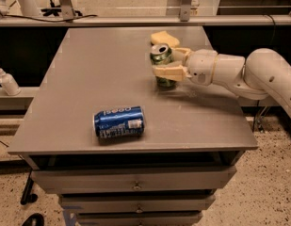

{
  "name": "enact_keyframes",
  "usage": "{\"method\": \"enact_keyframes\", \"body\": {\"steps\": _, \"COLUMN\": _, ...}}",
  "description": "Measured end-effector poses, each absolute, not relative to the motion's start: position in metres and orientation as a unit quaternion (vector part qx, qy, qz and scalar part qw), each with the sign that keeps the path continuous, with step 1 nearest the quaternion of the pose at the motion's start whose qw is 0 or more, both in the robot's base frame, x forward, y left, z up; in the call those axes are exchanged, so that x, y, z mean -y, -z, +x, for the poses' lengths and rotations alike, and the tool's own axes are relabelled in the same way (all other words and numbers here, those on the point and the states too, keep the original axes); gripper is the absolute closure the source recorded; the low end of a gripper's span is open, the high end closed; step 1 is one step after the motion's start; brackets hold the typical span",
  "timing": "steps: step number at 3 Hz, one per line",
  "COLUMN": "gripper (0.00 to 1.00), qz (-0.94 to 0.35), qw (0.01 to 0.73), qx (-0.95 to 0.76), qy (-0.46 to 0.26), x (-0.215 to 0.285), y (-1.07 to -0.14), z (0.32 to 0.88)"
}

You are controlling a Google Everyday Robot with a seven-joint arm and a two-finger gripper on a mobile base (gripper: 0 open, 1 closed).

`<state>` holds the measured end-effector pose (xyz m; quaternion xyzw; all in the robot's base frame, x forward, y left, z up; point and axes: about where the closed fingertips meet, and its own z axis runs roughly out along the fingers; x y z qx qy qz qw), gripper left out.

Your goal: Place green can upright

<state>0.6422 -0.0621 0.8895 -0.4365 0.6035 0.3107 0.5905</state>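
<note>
The green can (162,56) stands upright at the back right of the grey table (88,79), its silver top facing up and its base on or just above the tabletop. My gripper (172,62) reaches in from the right and is opening around the can. One tan finger (167,72) crosses the can's front and the other lies behind it. The blue can (119,122) with white lettering lies on its side near the front edge, well apart from the gripper.
A pale yellow sponge-like object (165,37) lies just behind the green can. A white pump bottle (5,81) stands on a shelf left of the table. Drawers (135,182) sit under the tabletop. A rail (135,20) runs behind the table.
</note>
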Motion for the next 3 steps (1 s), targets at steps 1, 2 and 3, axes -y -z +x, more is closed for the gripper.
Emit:
{"method": "enact_keyframes", "body": {"steps": 1, "gripper": 0.17, "qz": -0.436, "qw": 0.59, "qx": -0.604, "qy": -0.311, "x": 0.062, "y": -0.89, "z": 0.642}}
{"method": "enact_keyframes", "body": {"steps": 2, "gripper": 0.0, "qz": -0.422, "qw": 0.582, "qx": -0.627, "qy": -0.301, "x": 0.084, "y": -0.872, "z": 0.637}}
{"method": "enact_keyframes", "body": {"steps": 3, "gripper": 0.0, "qz": -0.413, "qw": 0.574, "qx": -0.645, "qy": -0.29, "x": 0.104, "y": -0.861, "z": 0.632}}
